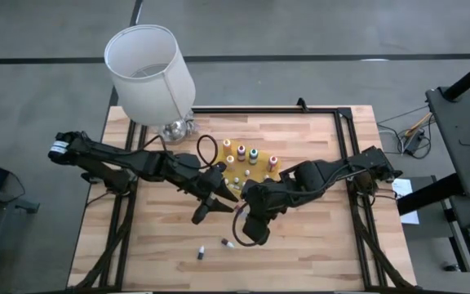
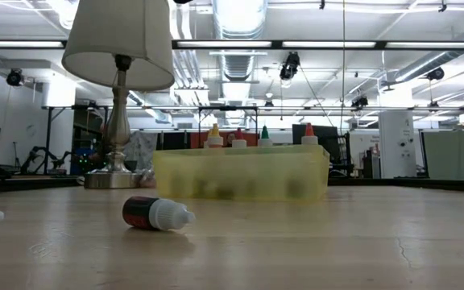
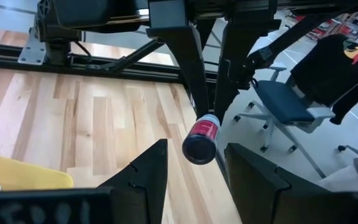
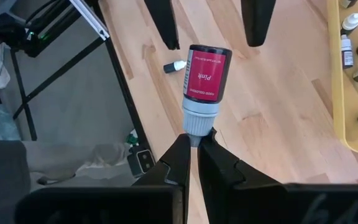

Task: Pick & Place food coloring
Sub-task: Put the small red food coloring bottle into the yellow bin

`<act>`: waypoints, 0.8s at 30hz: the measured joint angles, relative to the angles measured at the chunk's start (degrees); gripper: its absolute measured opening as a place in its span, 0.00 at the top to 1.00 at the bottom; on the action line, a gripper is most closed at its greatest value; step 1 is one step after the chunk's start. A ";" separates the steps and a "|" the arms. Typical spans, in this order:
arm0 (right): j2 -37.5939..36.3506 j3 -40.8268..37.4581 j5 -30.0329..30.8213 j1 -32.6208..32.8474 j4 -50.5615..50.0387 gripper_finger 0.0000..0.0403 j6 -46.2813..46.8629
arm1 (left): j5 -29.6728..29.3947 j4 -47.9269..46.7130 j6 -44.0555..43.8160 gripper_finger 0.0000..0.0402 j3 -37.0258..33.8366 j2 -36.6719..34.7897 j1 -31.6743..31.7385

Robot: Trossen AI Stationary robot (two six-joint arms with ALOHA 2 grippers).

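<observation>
Wooden desk (image 1: 300, 237): right end effector (image 4: 194, 146) clamped on pink food coloring bottle (image 4: 205, 78) at its cap; light, rigid, slippery. Left end effector (image 3: 194, 171) apart, flanking its base.

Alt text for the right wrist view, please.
The right gripper pinches a pink food coloring bottle by its pale tip, jaws shut, above the wooden table. Another small bottle lies beyond; a yellow tray of bottles sits alongside.
</observation>
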 joint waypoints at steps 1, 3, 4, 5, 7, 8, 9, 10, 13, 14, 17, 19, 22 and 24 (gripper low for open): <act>0.00 0.00 0.00 0.00 0.02 0.96 -0.02 | 0.02 0.02 -0.09 0.67 0.00 0.00 0.00; 0.00 0.00 0.00 0.00 0.04 0.96 -0.12 | 0.06 0.26 -0.22 0.67 0.00 0.00 0.00; 0.00 0.00 0.00 0.00 0.06 0.96 -0.15 | 0.07 0.33 -0.22 0.67 0.00 0.00 0.00; 0.00 0.00 0.00 0.00 0.11 0.96 -0.15 | 0.10 0.32 -0.22 0.67 0.00 0.00 0.00; 0.00 0.00 0.00 0.00 0.21 0.96 -0.17 | 0.14 0.37 -0.24 0.67 0.00 0.16 0.00; 0.00 0.00 0.00 0.00 0.21 0.96 -0.17 | 0.18 0.45 -0.27 0.67 0.00 0.31 0.00; 0.00 0.00 0.00 0.00 0.24 0.96 -0.17 | 0.22 0.41 -0.28 0.67 0.00 0.42 0.00; 0.00 0.00 0.00 0.00 0.21 0.96 -0.17 | 0.55 0.42 -0.35 0.67 0.00 0.44 -0.02; 0.00 0.00 0.00 -0.02 0.26 0.96 -0.17 | 1.06 0.75 -0.48 0.67 0.00 0.46 -0.02; 0.00 0.00 0.00 -0.02 0.28 0.96 -0.17 | 1.06 0.85 -0.46 0.67 0.00 0.48 -0.02; 0.00 0.00 0.00 -0.02 0.34 0.96 -0.15 | 1.06 0.59 -0.48 0.67 0.00 0.59 -0.02; 0.00 0.00 0.02 -0.02 0.44 0.96 -0.15 | 1.09 0.86 -0.50 0.67 0.00 0.59 -0.02; 0.00 0.00 0.02 -0.02 0.68 0.96 -0.17 | 2.09 2.00 -0.55 0.67 0.00 0.59 0.00; 0.00 0.00 0.02 -0.02 1.19 0.96 -0.18 | 2.55 2.97 -0.55 0.67 0.00 0.59 -0.02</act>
